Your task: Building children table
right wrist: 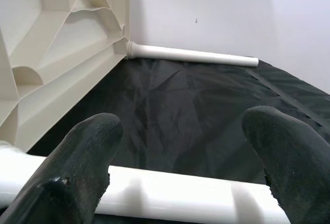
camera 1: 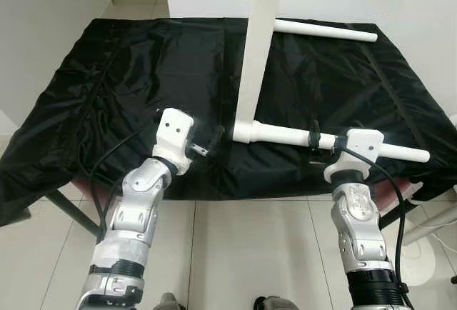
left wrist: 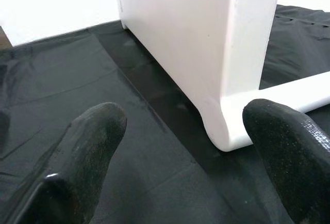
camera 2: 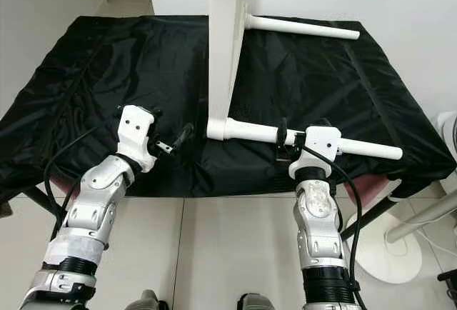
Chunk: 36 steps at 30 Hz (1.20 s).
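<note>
A black cloth (camera 1: 128, 74) covers a low work surface, with pale floor tiles (camera 1: 235, 253) in front of it. On the left, the left gripper (camera 1: 203, 144) hovers near the front edge of the cloth, its two black fingers spread wide and holding nothing. In the left wrist view the fingertips (left wrist: 98, 131) frame the rounded corner of the tabletop without touching it.

In the middle, the white tabletop (camera 1: 258, 46) stands on its edge, rising up out of the top of the eye views. The right wrist view shows its ribbed, hollow underside (right wrist: 62, 43), so it is probably moulded plastic: light for its size, stiff, smooth and a little slippery. Balanced on one edge, it looks easy to tip.

Two white legs stick out to the right from the panel. The near leg (camera 1: 285, 136) lies just above the cloth by the front edge. The far leg (camera 1: 325, 31) runs along the back.

On the right, the right gripper (camera 1: 319, 143) sits at the near leg, partway along it. Its fingers (right wrist: 87, 152) are spread wide, spaced along the length of the tube, not closed on it.

The leg is a smooth round tube that could roll or slip in a loose grasp. My judgement is that it is best taken square across, fairly near the joint, where it gives most control over the panel.
</note>
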Available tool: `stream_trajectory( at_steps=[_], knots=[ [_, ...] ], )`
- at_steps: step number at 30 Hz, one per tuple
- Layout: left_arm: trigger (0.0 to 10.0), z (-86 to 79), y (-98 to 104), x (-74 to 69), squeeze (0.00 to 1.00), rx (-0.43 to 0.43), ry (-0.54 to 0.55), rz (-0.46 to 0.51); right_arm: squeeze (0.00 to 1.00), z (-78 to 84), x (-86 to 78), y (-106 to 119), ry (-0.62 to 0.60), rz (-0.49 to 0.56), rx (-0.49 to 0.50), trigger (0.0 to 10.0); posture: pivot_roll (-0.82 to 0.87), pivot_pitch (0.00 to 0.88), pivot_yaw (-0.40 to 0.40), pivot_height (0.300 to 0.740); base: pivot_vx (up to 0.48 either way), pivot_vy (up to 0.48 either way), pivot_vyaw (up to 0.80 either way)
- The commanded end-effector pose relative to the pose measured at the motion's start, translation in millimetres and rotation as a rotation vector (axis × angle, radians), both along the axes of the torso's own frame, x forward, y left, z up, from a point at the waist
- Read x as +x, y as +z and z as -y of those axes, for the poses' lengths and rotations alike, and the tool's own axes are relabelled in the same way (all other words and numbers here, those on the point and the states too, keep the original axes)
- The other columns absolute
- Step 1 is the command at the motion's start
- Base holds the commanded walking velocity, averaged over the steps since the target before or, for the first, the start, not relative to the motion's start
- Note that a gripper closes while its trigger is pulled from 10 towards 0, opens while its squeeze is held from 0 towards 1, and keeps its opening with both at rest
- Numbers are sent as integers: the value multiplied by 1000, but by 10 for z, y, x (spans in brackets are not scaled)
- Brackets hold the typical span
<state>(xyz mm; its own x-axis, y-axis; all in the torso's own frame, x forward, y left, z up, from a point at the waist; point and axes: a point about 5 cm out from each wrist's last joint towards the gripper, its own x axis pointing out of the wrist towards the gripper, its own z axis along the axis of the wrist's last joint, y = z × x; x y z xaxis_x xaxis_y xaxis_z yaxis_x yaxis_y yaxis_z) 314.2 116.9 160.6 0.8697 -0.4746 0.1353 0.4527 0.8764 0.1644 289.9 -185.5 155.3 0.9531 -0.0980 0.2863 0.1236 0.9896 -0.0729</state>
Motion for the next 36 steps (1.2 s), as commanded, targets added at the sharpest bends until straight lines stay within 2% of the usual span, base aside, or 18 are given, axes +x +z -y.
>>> stream_trajectory(
  at_steps=[1,10,36],
  knots=[
    [10000,-100,-20,0,0,-27,183,7,0,-14,-21,0,5,8,-8,10000,-57,73,22,740,0,0,0],
    [10000,-111,-6,-4,0,-37,195,12,0,-107,6,5,39,13,-11,10000,-48,75,20,740,0,0,0],
    [10000,-43,8,-50,0,-54,178,23,0,-98,-12,-15,30,9,-14,10000,-51,80,23,740,0,0,0]
  ],
)
